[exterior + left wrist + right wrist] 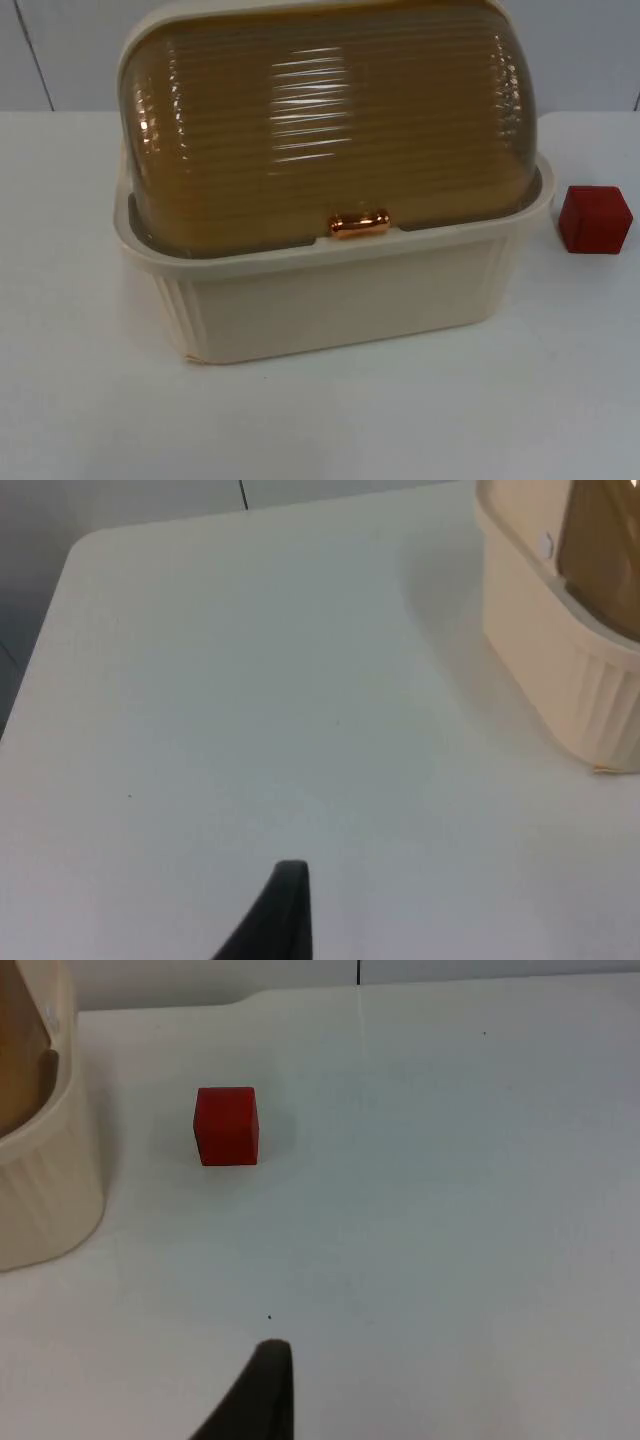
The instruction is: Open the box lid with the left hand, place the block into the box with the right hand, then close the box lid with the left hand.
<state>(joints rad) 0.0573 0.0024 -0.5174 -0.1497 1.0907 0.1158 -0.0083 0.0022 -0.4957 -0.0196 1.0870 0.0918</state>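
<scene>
**Lid down, block on the table beside the box**

The white table [320, 420] carries everything in the scene and meets a grey partition wall [60, 50] at the back. The cream box [340, 300] is the biggest object on it, standing in the middle of the top view, with ribbed side walls and a broad rim. Its amber, ribbed, see-through lid [330, 120] is domed and sits down inside the rim, closed. A small copper-coloured handle [360, 223] lies at the lid's front edge, against the rim.

The red block [594, 219] rests on the table just beside the box's right-hand end, apart from it and not touching. The right wrist view shows the same cube standing flat near the box's rounded corner.

The left gripper [275, 920] waits over bare table to the left of the box, one corner of which appears in its wrist view. The right gripper [255, 1395] hangs over open table, with the block and the box corner ahead of it. Each shows a single dark fingertip, so whether the fingers are spread or closed cannot be told.
</scene>
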